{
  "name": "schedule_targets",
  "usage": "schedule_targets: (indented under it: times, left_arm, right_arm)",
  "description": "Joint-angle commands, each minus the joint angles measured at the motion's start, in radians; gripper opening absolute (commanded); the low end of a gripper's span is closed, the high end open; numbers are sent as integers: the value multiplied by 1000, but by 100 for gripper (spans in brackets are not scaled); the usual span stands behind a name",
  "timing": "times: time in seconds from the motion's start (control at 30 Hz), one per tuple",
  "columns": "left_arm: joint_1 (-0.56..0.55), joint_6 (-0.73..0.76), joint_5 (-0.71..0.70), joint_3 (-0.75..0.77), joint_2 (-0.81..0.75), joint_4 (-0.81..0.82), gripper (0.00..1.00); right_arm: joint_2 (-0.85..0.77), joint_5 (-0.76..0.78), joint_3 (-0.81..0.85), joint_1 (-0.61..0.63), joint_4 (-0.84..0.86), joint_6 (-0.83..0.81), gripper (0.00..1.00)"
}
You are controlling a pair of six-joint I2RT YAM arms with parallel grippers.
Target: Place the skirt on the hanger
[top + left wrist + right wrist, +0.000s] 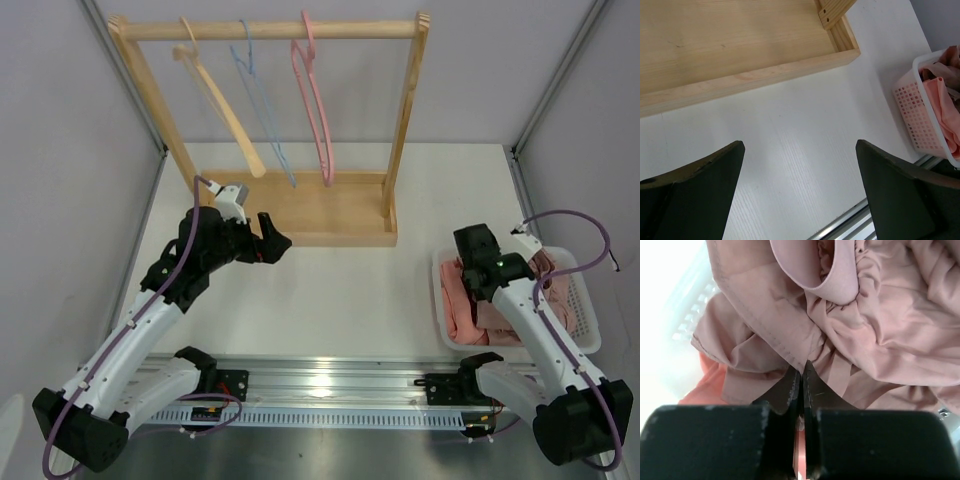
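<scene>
- The right gripper is clenched on a fold of the skirt, its dark fingers pressed together where a stitched hem meets the gathers.
- The skirt is a dusty-pink, thin woven cloth with a ruched waistband. It lies crumpled in a white plastic lattice basket at the right edge of the surface.
- A brighter salmon cloth lies beside the skirt in the same basket.
- The left gripper hangs released, its jaws spread wide above bare white surface, just in front of the rack's base.
- The pale wooden rack stands at the far edge: a shallow tray base, two slanted posts and a round top bar.
- Three hangers hang from the bar: a wooden hanger on the left, a thin blue wire hanger in the middle and a pink hanger on the right.
</scene>
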Motion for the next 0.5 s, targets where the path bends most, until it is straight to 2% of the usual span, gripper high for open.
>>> schedule_targets:
  times: [0.0, 0.17, 0.27, 0.33, 0.4, 0.43, 0.47]
  left_arm:
    - [-4, 18, 21, -3, -9, 16, 99]
    - [-4, 21, 15, 7, -14, 16, 99]
    - [-4, 24, 3, 11, -18, 14, 99]
    - [-4, 27, -5, 17, -20, 8, 99]
    - [-4, 29, -31, 22, -24, -9, 99]
    - [-4, 27, -40, 31, -30, -15, 99]
    - [-4, 27, -63, 34, -33, -21, 99]
  right_arm:
    - [-47, 61, 113, -15, 4, -62, 0]
    - [-50, 7, 353, 20, -11, -172, 0]
    - [13, 27, 505, 132, -75, -168, 0]
    - [65, 102, 577, 289, -114, -107, 0]
    - [94, 130, 590, 404, -131, -24, 0]
    - [111, 149, 590, 519, -126, 1, 0]
    - [155, 163, 590, 573, -126, 30, 0]
